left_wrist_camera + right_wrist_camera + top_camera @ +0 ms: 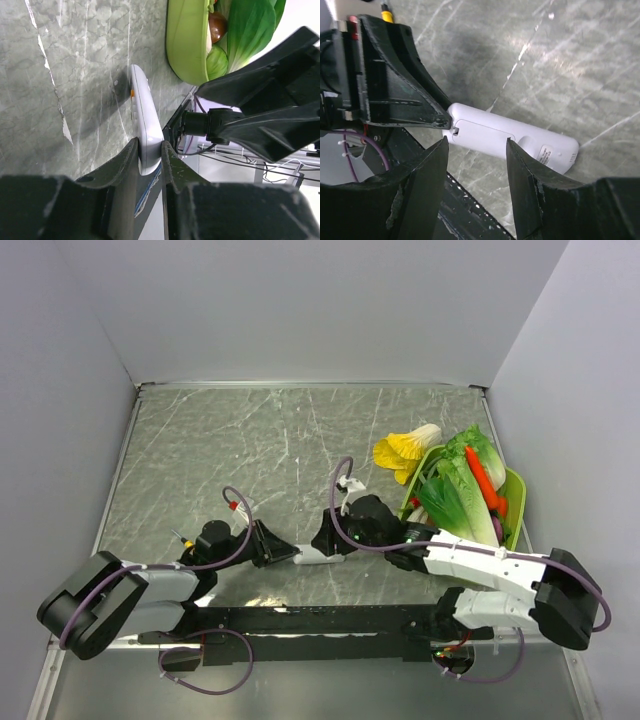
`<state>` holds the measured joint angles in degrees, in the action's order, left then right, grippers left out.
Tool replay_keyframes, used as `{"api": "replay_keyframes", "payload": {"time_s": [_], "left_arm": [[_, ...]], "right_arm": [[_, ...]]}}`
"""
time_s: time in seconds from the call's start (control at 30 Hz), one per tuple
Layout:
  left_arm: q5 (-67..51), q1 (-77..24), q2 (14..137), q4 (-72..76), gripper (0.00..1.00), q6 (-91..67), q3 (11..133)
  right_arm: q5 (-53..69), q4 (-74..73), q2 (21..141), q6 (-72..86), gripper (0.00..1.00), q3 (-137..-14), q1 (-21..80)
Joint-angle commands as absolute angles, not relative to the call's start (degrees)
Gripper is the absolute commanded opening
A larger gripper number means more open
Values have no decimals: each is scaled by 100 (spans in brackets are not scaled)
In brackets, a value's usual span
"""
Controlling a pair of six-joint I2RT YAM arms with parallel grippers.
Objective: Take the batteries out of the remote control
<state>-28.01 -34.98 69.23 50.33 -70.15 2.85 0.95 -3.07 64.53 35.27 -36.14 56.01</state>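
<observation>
- Pinching one short end of the white remote control (144,120) with the left gripper (149,150), one black finger pressed on each side.
- Up above the grey table (250,440) with the remote control (315,555), close to the front edge, right between the two arms.
- Pointing the left gripper (280,550) in from the left and the right gripper (328,535) in from the right, tip to tip over the remote control.
- Holding the right gripper (476,150) spread apart, with the remote control (505,137) showing in the gap between the two fingers; cannot tell if touching it.
- Facing the right wrist camera with the back of the remote control, its lid (482,132) shut flat.
- Off to the right, well apart from the remote control: a green basket (516,495) full of leafy greens, with an orange carrot (480,478) on top.
- Just beside the basket, on the table: a yellow and white leafy bunch (405,450).
</observation>
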Motion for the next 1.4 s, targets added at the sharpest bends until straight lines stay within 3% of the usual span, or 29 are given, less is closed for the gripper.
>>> {"api": "replay_keyframes", "payload": {"time_s": [0.0,0.23,0.33,0.57,1.03,1.37], "left_arm": [[-2751,-3551,6873,5449,13,-7022,299],[-2664,-3621,7075,5651,10,-7154,238],[-2514,-3665,7075,5774,1,-7295,115],[-1987,-3876,6698,5460,1,-7418,9],[-862,-4017,5458,3939,1,-7559,-246],[-835,-4017,5870,4112,1,-7646,-316]], "right_arm": [[237,-606,6679,4121,57,-3998,5634],[194,-1309,6935,4737,56,-4350,5695],[18,-1423,6838,5140,54,-4333,5766],[-79,-1371,7022,5739,52,-4289,5792],[-430,-1459,7321,5432,52,-4737,5836],[-316,-1301,7822,5115,54,-5132,5827]]}}
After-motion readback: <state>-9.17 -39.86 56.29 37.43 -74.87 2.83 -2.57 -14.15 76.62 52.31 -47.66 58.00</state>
